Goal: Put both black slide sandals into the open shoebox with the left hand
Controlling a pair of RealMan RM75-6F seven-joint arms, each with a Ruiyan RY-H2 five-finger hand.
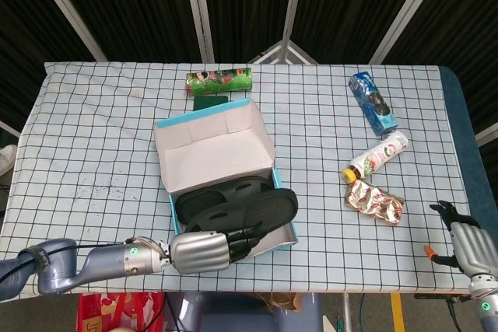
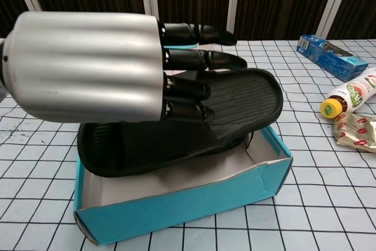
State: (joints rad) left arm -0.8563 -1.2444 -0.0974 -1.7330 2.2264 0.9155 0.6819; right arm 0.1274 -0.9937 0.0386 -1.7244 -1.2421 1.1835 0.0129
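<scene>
I am holding the second black sandal point(image 1: 261, 206) in my left hand point(image 1: 204, 251), fingers point(image 2: 194, 59) stretched along its ribbed sole and wrapped against it, so the hand is closed on the shoe rather than spread free. In the chest view the silver back of my left hand point(image 2: 88, 66) is filling the upper left of the picture, and the sandal point(image 2: 235, 107) is lying tilted over the open shoebox point(image 2: 194, 201), its heel end reaching past the box's right wall. From the head view the sandal is sitting across the near half of the shoebox point(image 1: 204, 141), overlapping the first black sandal point(image 1: 204, 204), which is lying inside on the box floor; its left part and far side are showing from under the one I am gripping. I cannot tell whether the held sandal is resting on the other or hanging just above it.

My right hand point(image 1: 465, 245) is resting near the right front corner of the checked surface point(image 1: 101, 138), well apart from the box, fingers loosely apart and gripping nothing.

Behind the box a green printed roll point(image 1: 219, 80) is lying, with a small green packet point(image 1: 210, 102) just beside it. To the right are a blue snack pack point(image 1: 372, 104), a white bottle with a yellow cap point(image 1: 377, 156) and a crumpled foil wrapper point(image 1: 375, 202).
</scene>
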